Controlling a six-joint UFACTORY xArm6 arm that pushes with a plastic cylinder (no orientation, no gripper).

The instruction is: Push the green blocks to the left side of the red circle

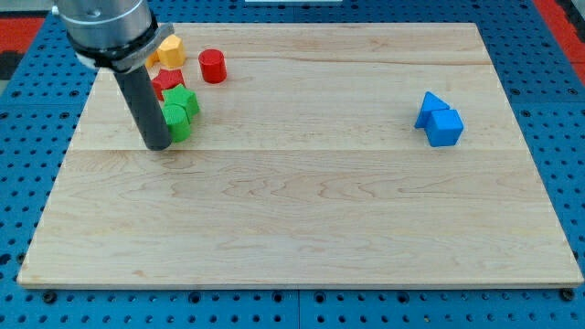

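The worktop point(302, 210) is a pale wooden board with fine lengthwise grain and faint seams between its planks; it lies on a blue perforated surface point(558, 110) dotted with regular holes. My arm ends in a smooth dark cylindrical rod under a grey metallic housing; it carries no claw, so there is nothing to stand wide, narrow or closed on a block. My tip point(157, 146) rests on the wood in the view's upper left, just beside the green blocks on their left.

The green blocks look like matt plastic; one green block point(186, 100) has a lobed, irregular top; the other green block point(177, 121) sits just below it, touching it, and its exact shape is partly hidden by the rod. A red block point(167, 81) with an angular outline lies just above them, touching the upper green one; a yellow block point(168, 48), faceted like a hexagon, sits above that, near the board's top edge. The red circle point(212, 66), a short smooth cylinder, stands to the right of the yellow block and up-right of the green blocks, apart from both.

Well apart, at the view's right, a blue triangular block point(429, 108) touches a blue cube point(447, 127).
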